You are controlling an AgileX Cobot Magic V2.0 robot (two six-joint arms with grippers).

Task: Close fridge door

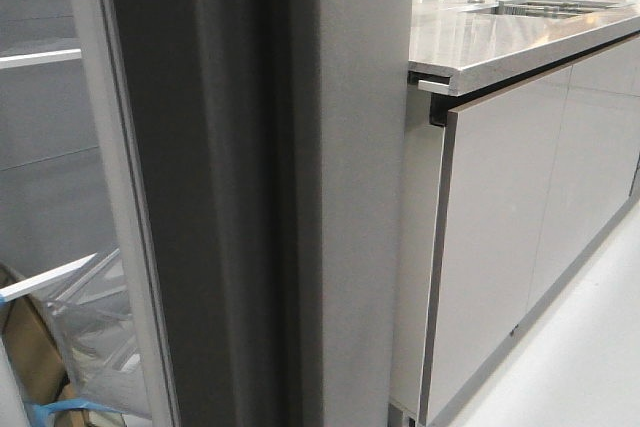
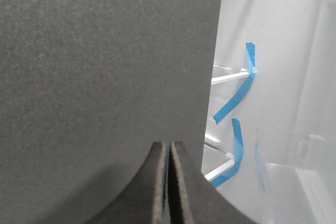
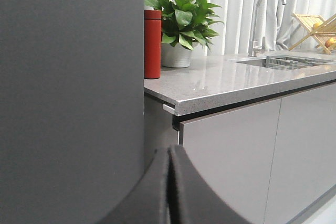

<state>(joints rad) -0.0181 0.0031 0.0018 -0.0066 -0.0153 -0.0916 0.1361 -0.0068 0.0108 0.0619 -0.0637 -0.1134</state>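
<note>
The fridge door [image 1: 215, 197] is a tall matte dark grey panel that fills the middle of the front view, with a pale rim [image 1: 130, 247] along its left edge. It stands ajar. In the left wrist view the door [image 2: 105, 66] is close ahead, and past its edge I see the white fridge inside [image 2: 273, 77] with clear bins [image 2: 294, 182] and blue tape [image 2: 236, 98]. My left gripper [image 2: 169, 148] is shut and empty, its tips right at the door face. My right gripper [image 3: 170, 151] is shut and empty beside the dark panel [image 3: 68, 98]. Neither gripper shows in the front view.
A stone counter [image 3: 220, 85] with glossy light grey cabinet fronts [image 1: 500, 237] runs to the right of the fridge. On it stand a red bottle [image 3: 153, 43], a potted plant [image 3: 181, 24], a sink with faucet [image 3: 262, 14] and a wooden dish rack [image 3: 320, 30]. Clear bins [image 1: 90, 317] show at the lower left.
</note>
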